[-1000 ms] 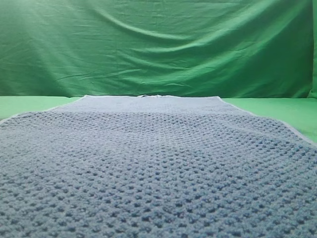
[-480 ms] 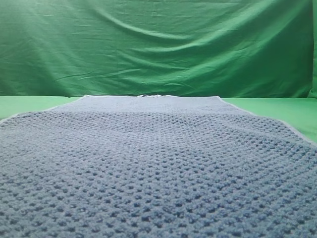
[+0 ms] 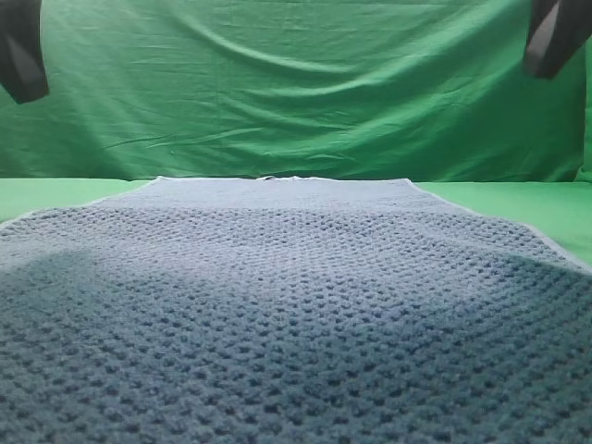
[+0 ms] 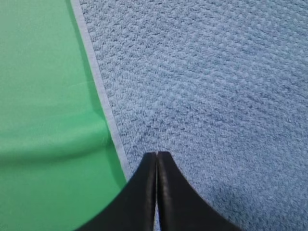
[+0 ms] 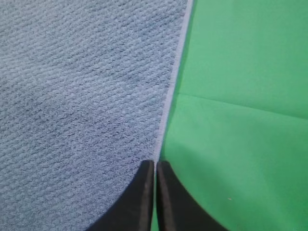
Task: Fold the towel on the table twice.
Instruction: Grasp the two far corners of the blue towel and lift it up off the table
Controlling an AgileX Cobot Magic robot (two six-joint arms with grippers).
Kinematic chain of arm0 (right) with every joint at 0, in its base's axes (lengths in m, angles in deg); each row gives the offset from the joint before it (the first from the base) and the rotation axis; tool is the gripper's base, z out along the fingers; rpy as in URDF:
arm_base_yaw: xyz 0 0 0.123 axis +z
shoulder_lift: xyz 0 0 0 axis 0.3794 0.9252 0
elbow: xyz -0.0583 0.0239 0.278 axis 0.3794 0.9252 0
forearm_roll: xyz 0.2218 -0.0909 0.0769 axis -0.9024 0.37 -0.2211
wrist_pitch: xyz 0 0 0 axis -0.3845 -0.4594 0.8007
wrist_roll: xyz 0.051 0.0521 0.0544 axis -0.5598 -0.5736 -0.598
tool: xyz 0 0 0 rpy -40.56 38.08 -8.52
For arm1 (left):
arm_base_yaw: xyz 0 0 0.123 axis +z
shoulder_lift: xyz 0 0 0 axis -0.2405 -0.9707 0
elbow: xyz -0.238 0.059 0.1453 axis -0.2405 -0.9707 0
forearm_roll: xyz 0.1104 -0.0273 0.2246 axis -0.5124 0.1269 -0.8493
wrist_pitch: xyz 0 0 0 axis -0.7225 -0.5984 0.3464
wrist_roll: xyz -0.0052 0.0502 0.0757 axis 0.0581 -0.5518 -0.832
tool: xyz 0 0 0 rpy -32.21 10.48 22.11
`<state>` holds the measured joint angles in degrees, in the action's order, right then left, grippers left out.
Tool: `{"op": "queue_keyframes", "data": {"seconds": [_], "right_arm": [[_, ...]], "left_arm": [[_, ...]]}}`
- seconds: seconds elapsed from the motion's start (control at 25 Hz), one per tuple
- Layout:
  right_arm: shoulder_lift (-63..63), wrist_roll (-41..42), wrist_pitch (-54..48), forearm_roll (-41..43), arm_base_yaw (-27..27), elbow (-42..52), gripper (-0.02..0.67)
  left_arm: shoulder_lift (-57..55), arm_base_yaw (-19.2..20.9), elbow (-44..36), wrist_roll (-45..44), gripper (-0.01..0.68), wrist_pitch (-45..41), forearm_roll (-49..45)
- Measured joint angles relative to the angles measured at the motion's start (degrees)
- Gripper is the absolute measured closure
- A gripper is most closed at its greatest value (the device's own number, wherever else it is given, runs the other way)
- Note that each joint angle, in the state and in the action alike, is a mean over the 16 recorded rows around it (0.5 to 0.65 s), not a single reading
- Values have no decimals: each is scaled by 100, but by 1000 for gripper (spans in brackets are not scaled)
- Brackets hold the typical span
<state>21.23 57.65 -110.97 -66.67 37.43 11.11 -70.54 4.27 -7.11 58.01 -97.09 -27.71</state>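
The blue-grey towel (image 3: 296, 305) lies spread flat on the green table (image 3: 518, 199), filling most of the exterior view. My left gripper (image 3: 20, 51) shows dark at the top left corner, raised above the towel. From the left wrist view the left gripper (image 4: 157, 156) is shut and empty, hovering over the towel (image 4: 207, 96) just inside its pale left trim. My right gripper (image 3: 553, 37) shows at the top right corner. Seen from its wrist, the right gripper (image 5: 155, 164) is shut and empty above the pale right trim of the towel (image 5: 82, 96).
A wrinkled green backdrop cloth (image 3: 296, 92) hangs behind the table. Bare green table (image 4: 43, 120) lies left of the towel and bare table (image 5: 240, 120) lies right of it.
Both grippers have come into the exterior view at the top corners. A shadow now falls across the near part of the towel. The towel itself has not moved.
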Motion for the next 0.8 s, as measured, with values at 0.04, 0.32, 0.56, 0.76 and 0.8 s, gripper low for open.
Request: {"op": "queue_keyframes", "data": {"seconds": [0.04,0.32,0.56,0.76,0.8], "right_arm": [[168,0,31,2,28,-72,646],[1063,119,307,18,128,-436,525],[1462,290,587,30,130,-552,288],[1655,389,753,32,130,-572,102],[1686,396,790,32,130,-573,73]], "left_arm": [[-130,0,85,-42,673,-2,-1],[-746,0,465,-313,645,75,13],[-987,0,541,-360,455,229,99],[-1155,0,549,-191,254,340,119],[-1191,0,550,-152,214,358,119]]}}
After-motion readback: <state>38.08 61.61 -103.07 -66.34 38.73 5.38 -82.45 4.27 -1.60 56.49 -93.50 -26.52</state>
